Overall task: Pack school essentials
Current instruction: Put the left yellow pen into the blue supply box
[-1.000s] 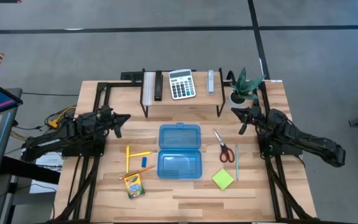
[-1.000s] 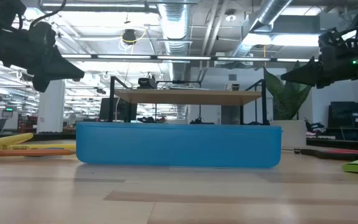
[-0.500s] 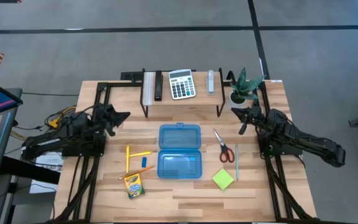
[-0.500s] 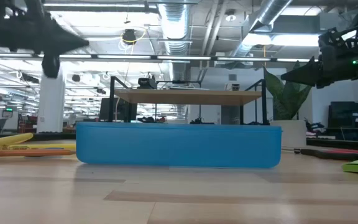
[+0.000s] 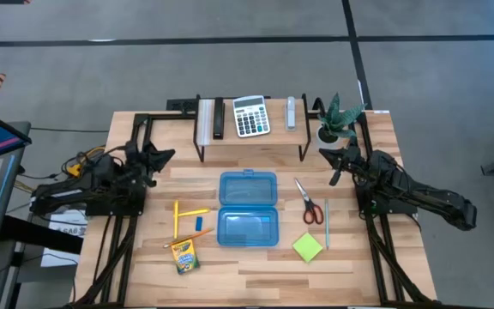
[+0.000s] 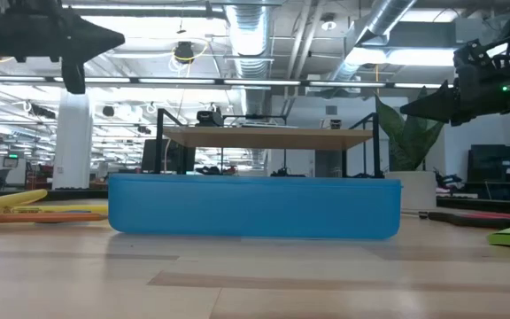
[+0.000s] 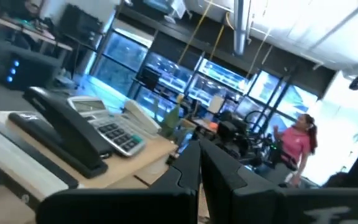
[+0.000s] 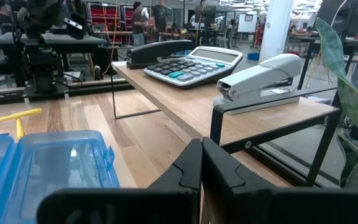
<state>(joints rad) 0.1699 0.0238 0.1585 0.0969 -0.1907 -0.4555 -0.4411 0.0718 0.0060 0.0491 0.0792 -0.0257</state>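
Only the crayon box bears print, too small to read.

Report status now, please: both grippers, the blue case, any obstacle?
Left gripper shut, empty, raised at table's left. Right gripper shut, empty, near the plant. Blue case open, centre. Supplies unpacked; nothing in the way.

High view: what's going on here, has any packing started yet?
Not yet. Both arms hang above the table, holding nothing: the left hand, shut, is near the shelf's left end, and the right hand, shut, is by the plant. The blue case lies open mid-table. Pencils, eraser and crayon box lie to its left; scissors, pen and sticky notes lie to its right, all untouched.
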